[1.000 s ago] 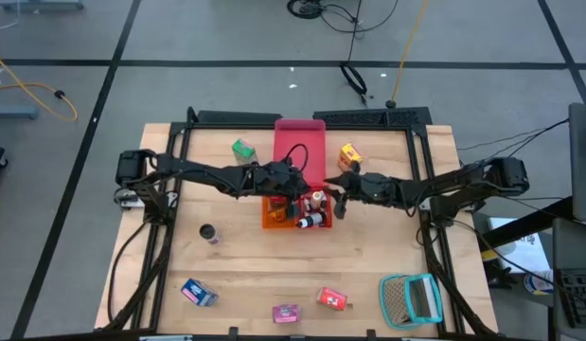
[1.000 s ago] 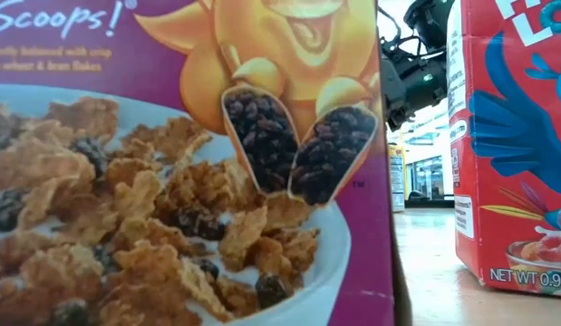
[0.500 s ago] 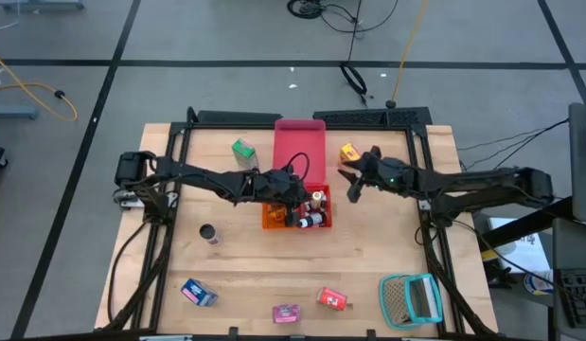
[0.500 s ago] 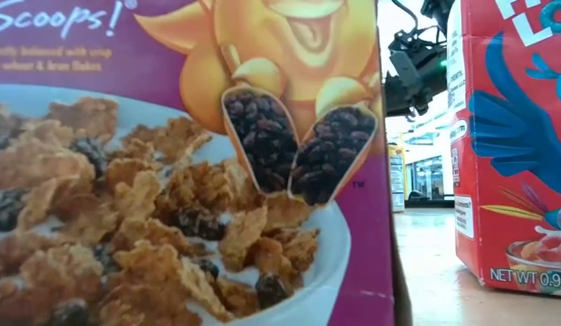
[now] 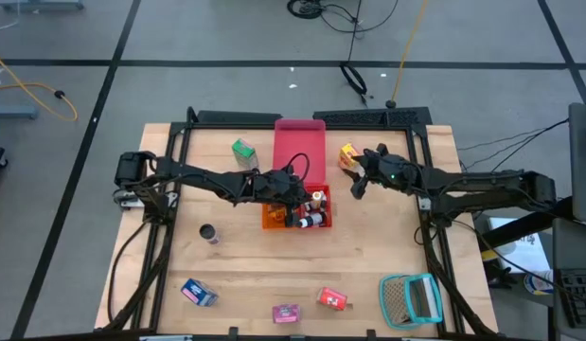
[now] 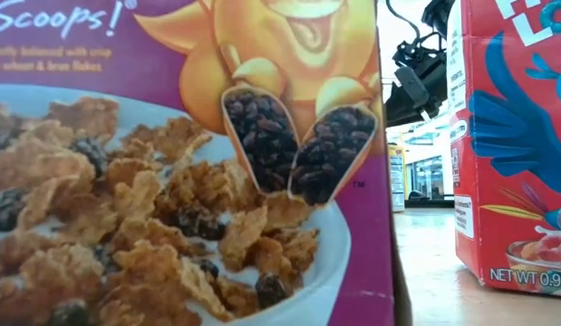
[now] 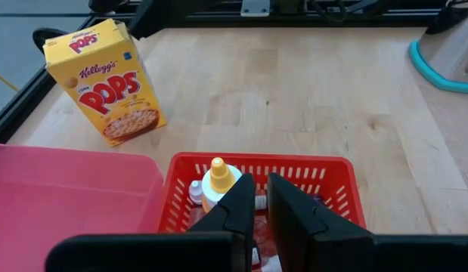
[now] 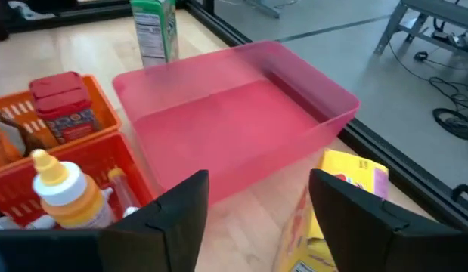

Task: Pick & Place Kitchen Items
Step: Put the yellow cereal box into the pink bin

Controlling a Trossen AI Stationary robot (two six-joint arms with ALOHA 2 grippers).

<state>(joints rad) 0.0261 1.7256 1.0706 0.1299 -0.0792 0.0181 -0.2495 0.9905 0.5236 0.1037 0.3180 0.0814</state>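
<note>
High view: left pincer (image 5: 294,196) low over the red basket (image 5: 274,220) at mid-tabletop (image 5: 255,270), right pincer (image 5: 354,182) just beside the yellow box (image 5: 348,155), right of the pink bin (image 5: 299,142). Green carton (image 5: 242,149) left of the bin; dark can (image 5: 208,233) at near left; blue box (image 5: 198,293), pink box (image 5: 287,313) and red box (image 5: 333,299) along the near edge, beside the teal basket (image 5: 411,298).

Low view: filled by two cereal boxes up close, purple (image 6: 185,163) and red (image 6: 511,145); dark arm part in the gap, probably the right arm's.

Left wrist view: fingers nearly together, holding nothing visible, above the basket's yellow-capped bottle (image 7: 219,180); yellow box upright beyond.

Right wrist view: fingers about half open, empty, with the yellow box ahead to the right. Printed cardboard, likely light, stiff, easily dented or tipped; best taken across the two broad faces, mid-height, with gentle pressure.
</note>
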